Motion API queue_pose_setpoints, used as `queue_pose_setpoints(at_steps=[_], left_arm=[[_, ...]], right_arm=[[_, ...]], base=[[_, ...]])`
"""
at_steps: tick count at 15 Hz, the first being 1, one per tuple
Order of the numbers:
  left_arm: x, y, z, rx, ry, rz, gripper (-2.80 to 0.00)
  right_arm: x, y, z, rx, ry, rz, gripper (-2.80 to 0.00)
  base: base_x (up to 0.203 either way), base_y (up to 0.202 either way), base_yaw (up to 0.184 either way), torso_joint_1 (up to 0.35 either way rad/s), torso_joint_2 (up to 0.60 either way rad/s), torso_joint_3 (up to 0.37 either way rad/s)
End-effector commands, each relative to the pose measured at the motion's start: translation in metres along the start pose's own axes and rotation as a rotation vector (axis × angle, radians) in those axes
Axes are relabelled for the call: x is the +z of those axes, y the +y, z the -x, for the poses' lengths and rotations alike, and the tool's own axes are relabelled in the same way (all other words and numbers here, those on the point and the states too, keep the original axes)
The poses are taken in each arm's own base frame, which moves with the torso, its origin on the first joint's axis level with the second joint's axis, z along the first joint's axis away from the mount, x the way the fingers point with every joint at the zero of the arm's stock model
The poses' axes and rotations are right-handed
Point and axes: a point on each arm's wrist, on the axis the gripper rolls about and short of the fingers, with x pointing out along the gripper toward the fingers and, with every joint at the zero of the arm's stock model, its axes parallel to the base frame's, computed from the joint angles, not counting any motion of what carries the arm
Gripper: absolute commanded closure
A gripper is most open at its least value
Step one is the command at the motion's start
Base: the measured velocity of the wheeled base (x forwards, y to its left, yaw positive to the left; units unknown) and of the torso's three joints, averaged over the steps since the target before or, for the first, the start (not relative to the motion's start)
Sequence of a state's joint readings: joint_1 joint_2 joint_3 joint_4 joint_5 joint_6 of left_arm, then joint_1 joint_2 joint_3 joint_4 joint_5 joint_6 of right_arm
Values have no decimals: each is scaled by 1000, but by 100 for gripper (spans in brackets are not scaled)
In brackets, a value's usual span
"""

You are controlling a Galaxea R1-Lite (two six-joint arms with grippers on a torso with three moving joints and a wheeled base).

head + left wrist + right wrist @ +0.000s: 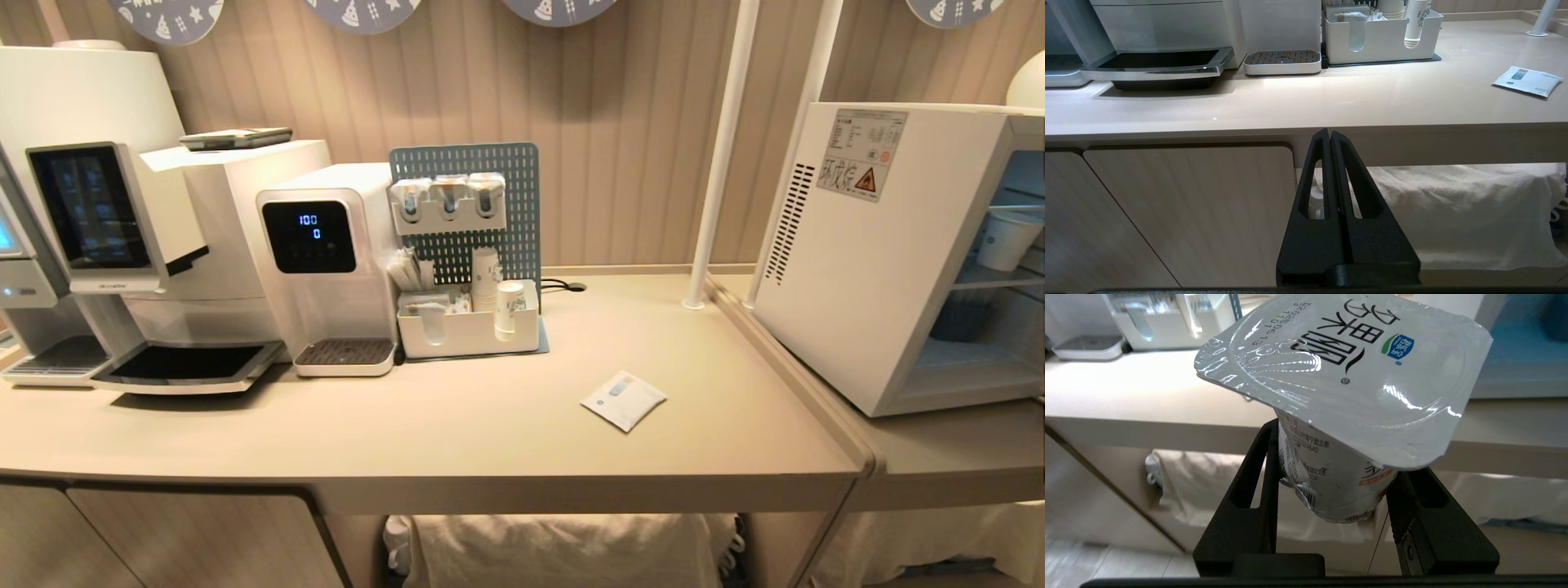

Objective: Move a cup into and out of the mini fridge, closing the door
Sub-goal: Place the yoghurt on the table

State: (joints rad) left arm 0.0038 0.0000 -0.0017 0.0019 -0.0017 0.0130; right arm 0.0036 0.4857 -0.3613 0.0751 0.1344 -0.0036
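Your right gripper (1333,477) sits nearest, clamped on the cup (1339,392): both black fingers (1257,477) press the tub's printed sides, foil lid tilted toward the wrist camera, black lettering and a small blue-green logo on it. The cup hangs in front of the counter's edge, below the counter top (1147,388), not resting on anything. Your left gripper (1330,141) is closed with nothing in it, fingers pressed flat together, parked in front of the cabinet door (1188,212) under the counter, tips just below the counter lip. Neither arm shows in the head view. A pale cloth (563,547) is bundled under the counter. On the counter top (457,433) a small white sachet (624,399) lies flat by itself. Farther back, a white organiser tray (469,331) holds paper cups in front of a blue-grey pegboard (465,212); left of it stand a water dispenser (326,261) with a lit display and a coffee machine (147,237). At right, on a slightly lower surface, the mini fridge (865,269) stands with its front open toward the frame edge; a warning sticker on its side, a white cup (1008,238) on the upper shelf inside. The door itself is out of frame.
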Motion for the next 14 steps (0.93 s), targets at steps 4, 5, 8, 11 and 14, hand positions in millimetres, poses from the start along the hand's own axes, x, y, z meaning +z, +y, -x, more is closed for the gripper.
queue_pose_setpoints(at_steps=[4,5,8,11,14], left_arm=[[0,0,0,1,0,1,0],[0,0,0,2,0,1,0],[0,0,0,2,0,2,0],[0,0,0,2,0,2,0],[0,0,0,2,0,4,0]], right_arm=[[1,-14,-108,21,164,-22,0],[-6,-16,-125,23,164,-22,0],[-36,-20,-174,32,191,-23,0],[-78,-24,-211,32,266,-44,0],[-91,-28,-252,16,215,-55,0]], base=[[0,0,0,0,0,0],[0,0,0,0,0,0],[0,0,0,0,0,0],[0,0,0,0,0,0],[0,0,0,0,0,0]])
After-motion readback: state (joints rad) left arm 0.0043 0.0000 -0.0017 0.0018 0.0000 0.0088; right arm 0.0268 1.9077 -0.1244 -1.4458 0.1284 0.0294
